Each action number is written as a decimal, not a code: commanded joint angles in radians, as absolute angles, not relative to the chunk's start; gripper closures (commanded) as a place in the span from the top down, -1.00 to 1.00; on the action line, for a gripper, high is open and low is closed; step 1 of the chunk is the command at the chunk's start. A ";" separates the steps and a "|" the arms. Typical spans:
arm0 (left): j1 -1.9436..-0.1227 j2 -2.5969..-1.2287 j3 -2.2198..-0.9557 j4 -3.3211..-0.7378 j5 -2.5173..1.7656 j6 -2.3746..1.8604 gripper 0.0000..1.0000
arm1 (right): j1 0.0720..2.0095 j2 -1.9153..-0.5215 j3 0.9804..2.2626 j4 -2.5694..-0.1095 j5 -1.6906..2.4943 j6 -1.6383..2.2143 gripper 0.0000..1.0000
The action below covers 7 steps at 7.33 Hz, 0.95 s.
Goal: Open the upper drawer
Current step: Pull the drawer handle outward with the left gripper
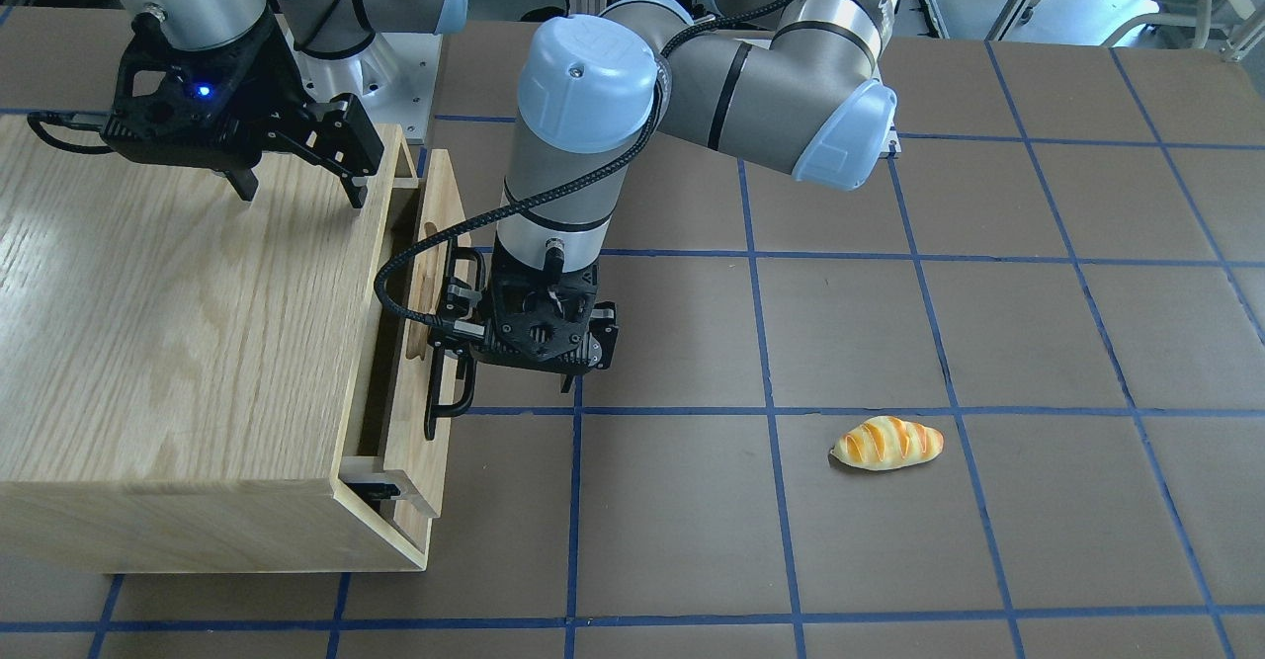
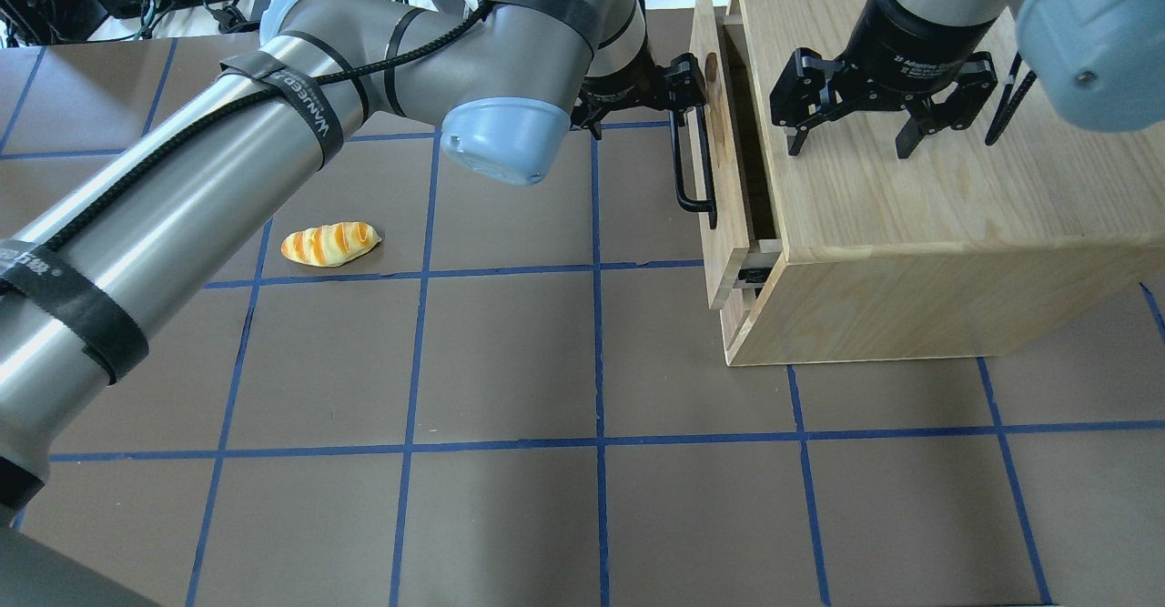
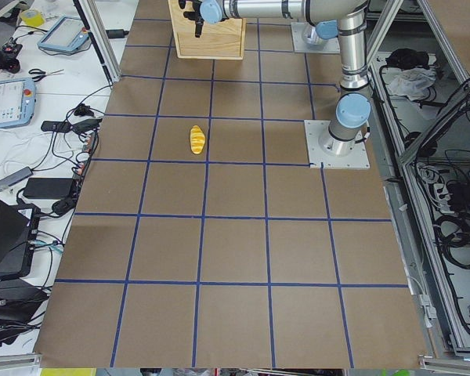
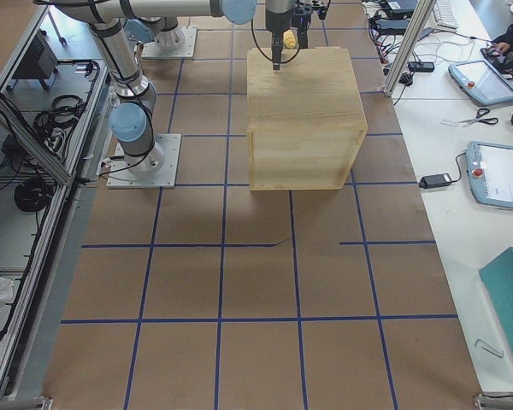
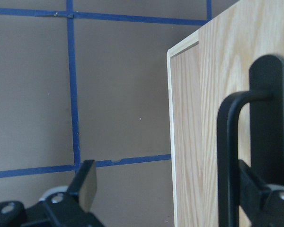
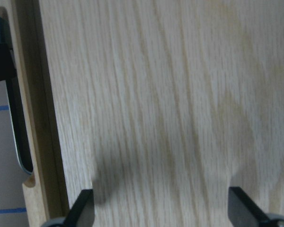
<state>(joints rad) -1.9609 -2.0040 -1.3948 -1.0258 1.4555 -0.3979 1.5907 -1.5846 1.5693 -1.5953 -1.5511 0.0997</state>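
Note:
The upper drawer [image 1: 410,452] of the light-wood cabinet [image 1: 178,323] stands pulled out a short way, with a dark gap behind its front [image 2: 719,225]. Its black bar handle [image 1: 440,412] also shows in the overhead view [image 2: 696,179] and the left wrist view [image 5: 227,156]. My left gripper [image 1: 453,328] is at the handle with its jaws apart. One finger [image 5: 260,194] sits behind the bar against the drawer front, the other [image 5: 87,182] is out in free air. My right gripper [image 2: 848,147] is open and empty just above the cabinet top [image 6: 170,94].
A toy bread loaf [image 1: 886,443] lies on the brown mat, well away from the cabinet; it also shows in the overhead view [image 2: 329,243]. The left arm's elbow and cable hang over the mat beside the drawer front.

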 commanded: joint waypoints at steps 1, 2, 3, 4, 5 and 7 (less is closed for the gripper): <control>-1.954 -1.996 -1.396 -1.026 1.466 -0.393 1.00 | 1.591 -1.585 1.569 -1.595 -1.552 0.100 1.00; -1.930 -1.991 -1.399 -1.028 1.470 -0.384 1.00 | 1.591 -1.585 1.569 -1.595 -1.552 0.100 1.00; -1.913 -1.987 -1.399 -1.032 1.471 -0.324 1.00 | 1.591 -1.585 1.569 -1.595 -1.552 0.100 1.00; -1.898 -1.987 -1.401 -1.032 1.471 -0.319 1.00 | 1.591 -1.585 1.569 -1.595 -1.552 0.100 1.00; -1.891 -1.985 -1.402 -1.032 1.471 -0.318 1.00 | 1.591 -1.585 1.569 -1.595 -1.551 0.100 1.00; -1.862 -1.980 -1.402 -1.045 1.471 -0.267 1.00 | 1.591 -1.585 1.569 -1.595 -1.551 0.100 1.00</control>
<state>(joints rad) -1.8797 -1.9835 -1.4037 -1.0360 1.4710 -0.2875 1.5907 -1.5846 1.5693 -1.5953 -1.5517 0.0997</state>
